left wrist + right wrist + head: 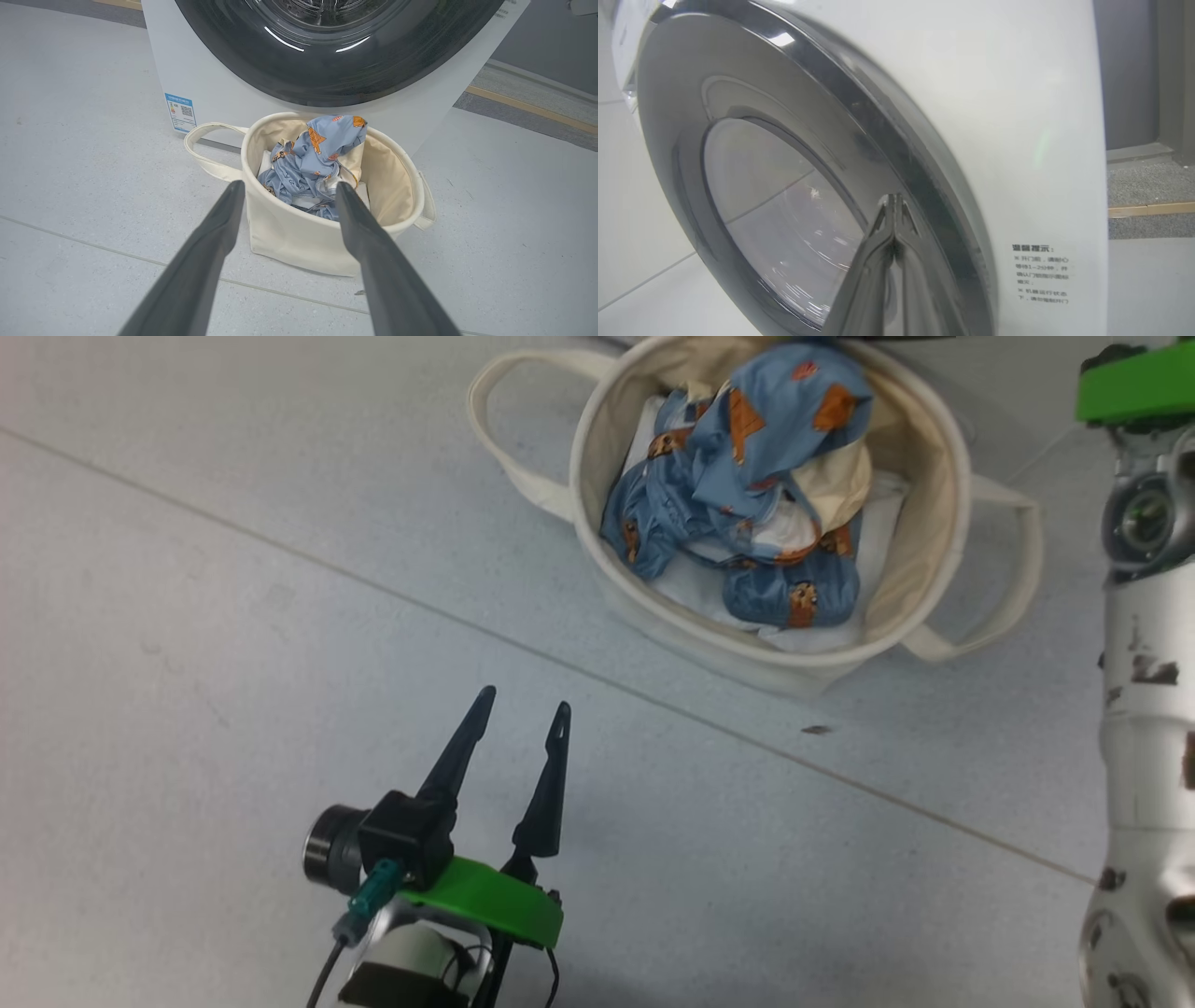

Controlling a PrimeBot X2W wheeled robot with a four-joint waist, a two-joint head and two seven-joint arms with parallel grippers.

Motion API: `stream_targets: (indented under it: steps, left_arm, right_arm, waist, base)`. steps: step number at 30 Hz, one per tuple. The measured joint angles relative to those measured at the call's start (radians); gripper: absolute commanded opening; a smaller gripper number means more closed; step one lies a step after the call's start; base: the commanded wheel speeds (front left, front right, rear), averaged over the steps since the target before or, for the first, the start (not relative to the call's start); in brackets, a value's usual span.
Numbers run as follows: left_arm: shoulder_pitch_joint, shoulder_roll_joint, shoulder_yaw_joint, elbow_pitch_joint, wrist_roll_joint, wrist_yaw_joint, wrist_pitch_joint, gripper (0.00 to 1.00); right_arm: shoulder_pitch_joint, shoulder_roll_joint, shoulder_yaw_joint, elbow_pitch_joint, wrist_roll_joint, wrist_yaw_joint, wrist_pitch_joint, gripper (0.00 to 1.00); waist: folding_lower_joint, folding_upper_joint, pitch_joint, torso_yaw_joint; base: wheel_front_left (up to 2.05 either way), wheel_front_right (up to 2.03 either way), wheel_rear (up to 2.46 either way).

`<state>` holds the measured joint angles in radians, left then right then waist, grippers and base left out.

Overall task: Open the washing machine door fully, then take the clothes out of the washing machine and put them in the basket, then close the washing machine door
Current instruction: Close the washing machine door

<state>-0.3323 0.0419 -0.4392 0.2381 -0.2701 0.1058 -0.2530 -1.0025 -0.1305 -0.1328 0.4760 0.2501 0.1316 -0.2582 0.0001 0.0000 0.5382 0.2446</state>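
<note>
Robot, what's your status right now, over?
Left gripper open, empty. Right gripper shut, tips at the washing machine door. Clothes in the basket. Nothing blocking.

You're looking at light blue clothes [747,476] printed with small orange-brown figures, with one cream patch. Your basket [934,457] is plain cream, on a pale grey floor [187,616]. The washer [219,88] is white, with a blue-edged label [180,112] and small black print [1040,274]; its door [373,79] has a glossy black rim. Your left gripper [523,700] is black, on a bright green mount [485,898].
</note>
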Motion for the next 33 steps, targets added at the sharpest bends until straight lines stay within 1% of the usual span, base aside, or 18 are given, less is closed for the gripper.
stream_targets:
  steps: [4,7,10,13,14,16,22,24,25,26,27,28,33]
  left_arm:
    - [0.003,0.0,0.022,0.028,-0.006,-0.007,0.0,1.0]
    - [0.014,0.001,0.039,0.04,0.011,-0.026,0.0,1.0]
    - [0.042,0.006,0.049,0.045,0.035,-0.04,0.0,1.0]
    - [0.08,0.012,0.072,0.024,0.053,-0.062,0.0,1.0]
    - [0.093,0.013,0.082,0.016,0.054,-0.063,0.0,1.0]
    - [0.121,0.017,0.105,-0.004,0.058,-0.07,0.0,1.0]
    - [0.2,0.041,0.149,-0.064,0.115,-0.07,0.0,1.0]
    - [0.213,0.041,0.171,-0.094,0.128,-0.061,0.0,1.0]
    - [0.214,0.041,0.18,-0.108,0.136,-0.059,0.0,1.0]
    - [0.214,0.04,0.19,-0.123,0.143,-0.053,0.0,1.0]
    - [0.214,0.04,0.197,-0.143,0.153,-0.052,0.0,1.0]
    - [0.216,0.04,0.202,-0.162,0.161,-0.052,0.0,1.0]
    - [0.249,0.034,0.235,-0.227,0.176,-0.044,-0.003,1.0]
  right_arm:
    - [0.081,0.01,0.083,-0.067,0.017,-0.001,0.0,0.0]
    - [0.17,0.021,0.137,-0.118,0.018,-0.001,0.0,0.0]
    - [0.261,0.024,0.169,-0.171,0.029,-0.001,0.0,0.0]
    - [0.346,0.025,0.212,-0.221,0.053,-0.001,0.0,0.0]
    - [0.375,0.025,0.228,-0.237,0.054,-0.001,0.0,0.0]
    - [0.434,0.026,0.245,-0.269,0.054,-0.001,0.0,0.0]
    - [0.605,0.035,0.242,-0.349,0.074,-0.001,0.0,0.0]
    - [0.656,0.039,0.252,-0.36,0.072,-0.001,0.0,0.26]
    - [0.678,0.041,0.244,-0.363,0.067,-0.001,0.0,0.73]
    - [0.7,0.043,0.23,-0.368,0.067,-0.001,0.0,0.89]
    - [0.721,0.047,0.205,-0.374,0.07,-0.001,0.0,1.0]
    - [0.741,0.051,0.187,-0.381,0.075,-0.001,0.0,1.0]
    - [0.824,0.059,0.188,-0.383,0.077,-0.001,0.0,1.0]
  waist:
    - [0.0,0.0,-0.058,-0.023]
    - [0.0,0.0,-0.103,-0.039]
    - [0.0,0.0,-0.153,-0.058]
    - [0.0,0.0,-0.204,-0.078]
    - [-0.0001,0.0,-0.222,-0.086]
    - [-0.0001,0.0,-0.256,-0.101]
    - [-0.0001,0.0001,-0.34,-0.153]
    - [-0.0001,0.0,-0.354,-0.175]
    - [-0.0001,0.0001,-0.36,-0.183]
    - [-0.0001,0.0,-0.367,-0.19]
    - [-0.0001,0.0001,-0.373,-0.195]
    - [-0.0001,0.0001,-0.377,-0.2]
    - [-0.0001,0.0001,-0.392,-0.214]
  base:
    - [0.0,0.0,0.0]
    - [0.0,0.0,0.0]
    - [0.0,0.0,0.0]
    - [0.0,0.0,0.0]
    - [0.0,0.0,0.0]
    - [0.0,0.0,0.0]
    - [0.0,0.0,0.0]
    - [0.0,0.0,0.0]
    - [0.0,0.0,0.0]
    - [0.0,0.0,0.0]
    - [0.0,0.0,0.0]
    - [0.0,0.0,0.0]
    - [0.0,0.0,0.0]
